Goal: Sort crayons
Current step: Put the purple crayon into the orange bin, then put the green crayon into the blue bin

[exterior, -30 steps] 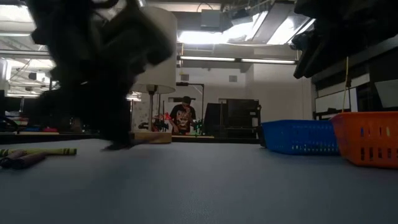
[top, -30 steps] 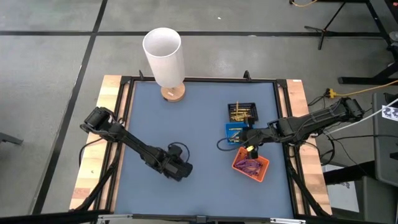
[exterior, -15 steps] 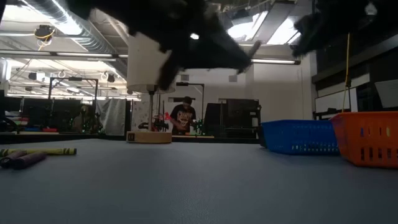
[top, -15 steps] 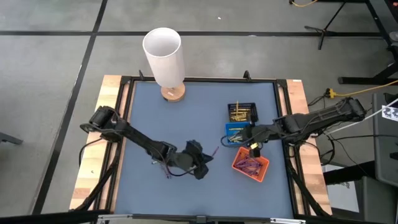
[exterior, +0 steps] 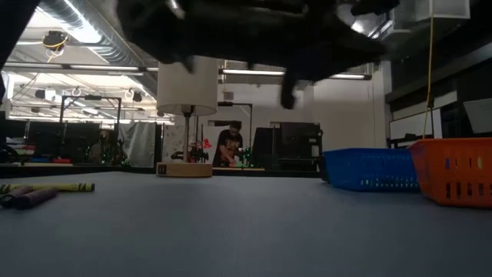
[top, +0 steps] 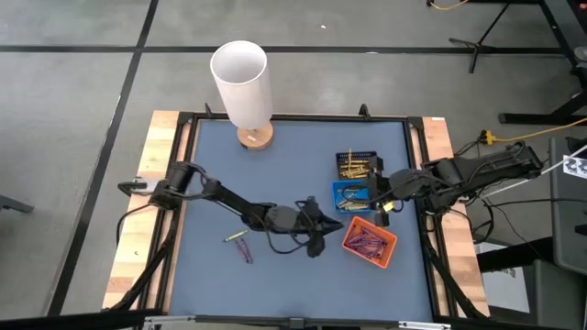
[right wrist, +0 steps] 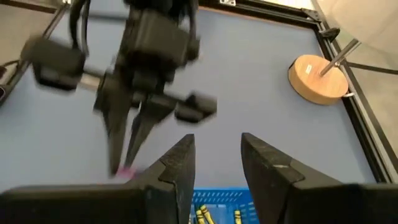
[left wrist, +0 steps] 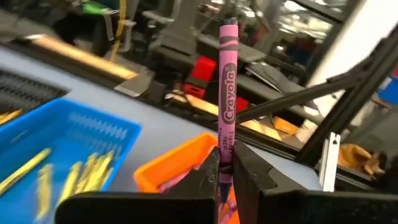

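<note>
Crayon (left wrist: 227, 93) looks light, stiff, snappable; left gripper (left wrist: 227, 177) pinches its lower end, orange tray (top: 370, 242) at three o'clock; right gripper (right wrist: 214, 163) spread.

Bright ceiling lights (exterior: 254, 73) glare — nearby arms smear into dark blur.

A pink crayon (left wrist: 227, 93) with dark lettering; yellow crayons (left wrist: 81, 174) in the blue tray (left wrist: 93, 127); an orange tray (top: 371, 242); a blue-grey table (top: 275, 174); a white lampshade (top: 242, 82).
</note>
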You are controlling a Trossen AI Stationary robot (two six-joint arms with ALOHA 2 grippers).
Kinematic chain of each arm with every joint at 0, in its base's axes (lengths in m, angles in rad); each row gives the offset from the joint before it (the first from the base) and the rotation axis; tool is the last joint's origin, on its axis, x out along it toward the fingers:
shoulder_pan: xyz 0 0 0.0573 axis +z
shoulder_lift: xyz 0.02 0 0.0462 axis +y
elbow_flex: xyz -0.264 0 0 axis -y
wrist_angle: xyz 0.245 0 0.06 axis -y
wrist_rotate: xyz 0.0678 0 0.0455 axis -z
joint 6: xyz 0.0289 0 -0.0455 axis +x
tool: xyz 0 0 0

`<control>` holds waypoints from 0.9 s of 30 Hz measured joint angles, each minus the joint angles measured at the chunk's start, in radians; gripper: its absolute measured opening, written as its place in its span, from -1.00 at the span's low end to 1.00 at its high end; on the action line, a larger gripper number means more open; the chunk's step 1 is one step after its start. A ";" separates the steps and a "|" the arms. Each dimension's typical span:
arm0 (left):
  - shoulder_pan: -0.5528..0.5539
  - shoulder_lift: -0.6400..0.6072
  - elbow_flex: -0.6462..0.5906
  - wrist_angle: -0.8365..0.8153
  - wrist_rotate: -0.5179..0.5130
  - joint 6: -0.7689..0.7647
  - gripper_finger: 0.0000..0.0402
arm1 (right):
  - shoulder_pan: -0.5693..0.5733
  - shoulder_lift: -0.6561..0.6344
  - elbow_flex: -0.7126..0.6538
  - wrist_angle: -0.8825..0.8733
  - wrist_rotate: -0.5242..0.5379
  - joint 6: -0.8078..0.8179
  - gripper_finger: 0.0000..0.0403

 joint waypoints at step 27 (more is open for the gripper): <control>0.018 0.214 0.375 -0.319 0.126 0.195 -0.55 | 0.000 0.004 0.022 -0.015 0.000 -0.026 -0.36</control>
